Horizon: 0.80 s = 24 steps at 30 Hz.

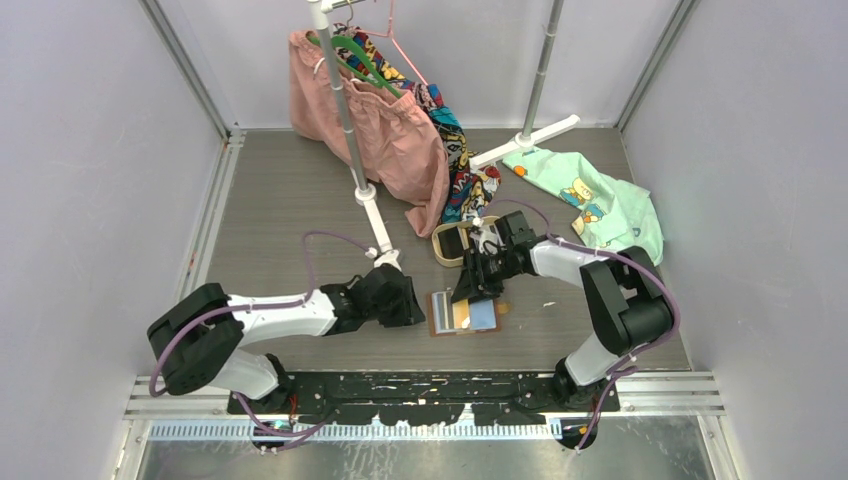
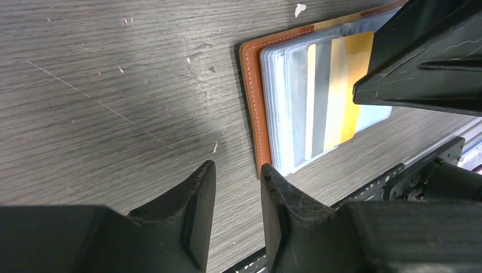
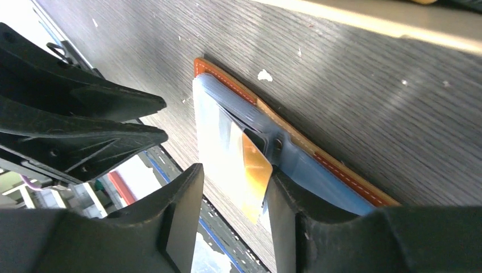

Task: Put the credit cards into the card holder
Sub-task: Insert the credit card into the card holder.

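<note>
**Holder open flat, both grippers at its edges**

The card holder (image 1: 465, 313) lies open on the table (image 2: 113, 85), near the front edge and the black base rail (image 1: 420, 385). Its tan stitched rim shows on the left side and its clear sleeves face up. A yellow-orange card (image 2: 348, 85) sits in one sleeve.

L gripper (image 2: 237, 170): fingers apart, nothing btwn them. One tip is right at the holder's near-left corner; can't tell if it touches.

R gripper (image 3: 234, 176): low over the holder from the far side, fingers apart. The lifted sleeve edge with the yellow-orange card is btwn them, close to one finger, not pinched.

Room: bare tabletop to the left and far-left of the holder. The beige tray (image 1: 445, 243) sits just beyond it, and a rack foot (image 1: 372, 215) stands farther back.
</note>
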{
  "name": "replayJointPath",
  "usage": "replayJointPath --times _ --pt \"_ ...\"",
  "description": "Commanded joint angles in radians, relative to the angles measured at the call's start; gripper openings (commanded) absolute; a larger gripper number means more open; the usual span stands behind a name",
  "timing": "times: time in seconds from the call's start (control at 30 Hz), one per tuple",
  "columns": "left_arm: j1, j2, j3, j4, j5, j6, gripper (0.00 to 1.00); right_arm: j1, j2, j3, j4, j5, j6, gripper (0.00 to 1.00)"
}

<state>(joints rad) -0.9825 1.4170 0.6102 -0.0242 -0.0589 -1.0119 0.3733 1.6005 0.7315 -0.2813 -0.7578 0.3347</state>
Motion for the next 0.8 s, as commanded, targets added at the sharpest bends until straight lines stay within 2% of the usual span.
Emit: replayJointPath --times 0.0,0.57,0.77 --pt "-0.005 -0.049 -0.014 -0.001 -0.033 0.025 0.36 0.016 -0.053 0.066 -0.094 0.058 -0.08 0.52" --pt "-0.005 0.019 -0.03 0.097 0.004 0.016 0.34 0.063 -0.078 0.197 -0.301 0.265 -0.255 0.61" --pt "-0.005 0.038 -0.024 0.112 0.016 0.017 0.33 0.05 -0.078 0.214 -0.338 0.227 -0.277 0.62"
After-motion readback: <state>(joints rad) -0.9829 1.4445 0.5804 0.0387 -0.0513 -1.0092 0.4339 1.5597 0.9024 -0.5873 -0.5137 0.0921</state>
